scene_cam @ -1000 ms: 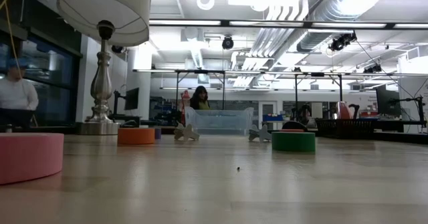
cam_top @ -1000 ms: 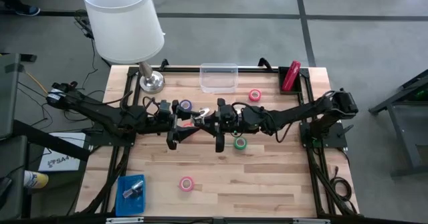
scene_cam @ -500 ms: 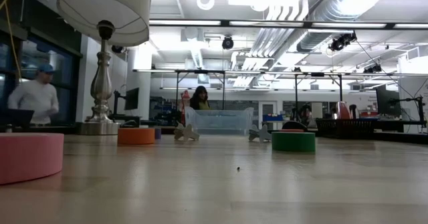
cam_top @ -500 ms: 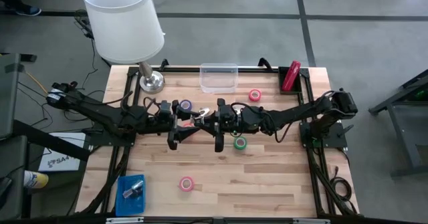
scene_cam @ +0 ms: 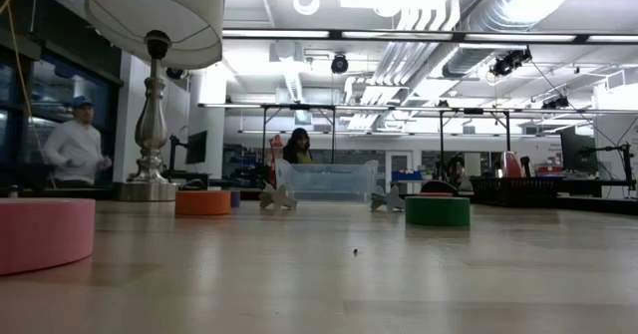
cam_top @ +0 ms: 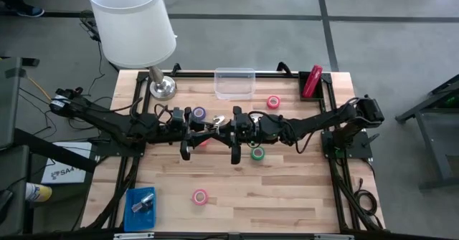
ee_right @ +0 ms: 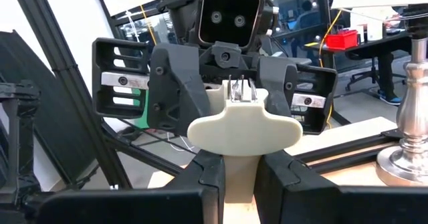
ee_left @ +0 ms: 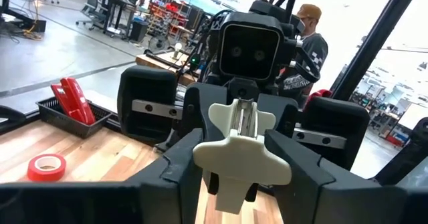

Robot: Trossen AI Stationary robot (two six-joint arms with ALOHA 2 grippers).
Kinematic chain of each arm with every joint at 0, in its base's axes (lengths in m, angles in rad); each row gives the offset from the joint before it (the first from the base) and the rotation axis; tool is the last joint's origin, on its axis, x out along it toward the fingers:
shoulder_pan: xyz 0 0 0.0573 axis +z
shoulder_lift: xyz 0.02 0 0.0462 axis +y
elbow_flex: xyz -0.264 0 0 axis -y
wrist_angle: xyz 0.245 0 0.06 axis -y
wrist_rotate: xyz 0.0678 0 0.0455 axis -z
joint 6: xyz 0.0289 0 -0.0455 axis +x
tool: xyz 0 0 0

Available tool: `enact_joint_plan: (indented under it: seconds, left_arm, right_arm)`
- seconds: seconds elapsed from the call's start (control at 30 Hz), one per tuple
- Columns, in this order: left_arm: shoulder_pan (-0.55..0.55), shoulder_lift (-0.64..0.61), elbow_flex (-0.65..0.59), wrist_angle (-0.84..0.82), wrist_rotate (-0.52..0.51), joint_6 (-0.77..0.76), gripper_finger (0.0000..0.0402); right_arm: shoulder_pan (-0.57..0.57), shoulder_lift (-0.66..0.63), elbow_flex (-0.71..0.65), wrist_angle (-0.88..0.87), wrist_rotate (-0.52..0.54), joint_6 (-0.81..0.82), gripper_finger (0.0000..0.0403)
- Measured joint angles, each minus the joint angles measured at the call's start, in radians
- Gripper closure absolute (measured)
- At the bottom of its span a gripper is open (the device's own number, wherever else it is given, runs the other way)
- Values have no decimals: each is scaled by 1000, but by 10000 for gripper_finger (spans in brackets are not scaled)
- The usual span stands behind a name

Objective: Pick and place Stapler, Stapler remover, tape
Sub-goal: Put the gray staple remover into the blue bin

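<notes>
**Colours on the counter**

I see a pale striped wood counter (cam_top: 287, 190), red stapler (cam_top: 311, 82), white lampshade (cam_top: 132, 21), clear bin (cam_top: 234, 83). Near that bin: purple tape (cam_top: 199, 114), pink tape (cam_top: 273, 102), green tape (cam_top: 257, 153). Cream staple remover (ee_left: 242, 144).

My high camera looks straight down, taking in the whole tabletop (cam_top: 287, 197) and both arms meeting mid-table. My low camera sits at board level, gazing across the wood into the room; the lamp (scene_cam: 152, 115) and clear bin (scene_cam: 327, 181) show in both. Each wrist camera faces the opposite arm at close range, so they stare at one another, sharing the pale stapler remover (ee_left: 242, 147) between them, I think.
</notes>
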Motion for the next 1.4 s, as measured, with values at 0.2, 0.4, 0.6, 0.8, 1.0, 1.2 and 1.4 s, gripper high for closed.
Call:
enact_joint_plan:
  seconds: [0.2,0.4,0.6,0.8,1.0,1.2,1.4]
  left_arm:
    - [0,0,0,-1,1,0,262]
    - [0,0,0,-1,2,-3,259]
    - [0,0,0,0,4,-2,259]
    - [0,0,0,-1,1,-3,259]
    - [-1,1,-1,-8,0,5,259]
    - [0,-3,-1,-48,-7,6,259]
    - [-2,-42,0,-137,-5,4,259]
  right_arm:
    - [0,0,0,-3,0,1,367]
    - [0,0,0,-5,8,4,354]
    - [0,0,0,-7,11,7,303]
    - [1,0,0,-14,10,18,281]
    - [-1,1,0,-92,24,57,253]
    - [-5,-2,0,-162,56,83,210]
    - [-17,-9,0,-286,58,124,179]
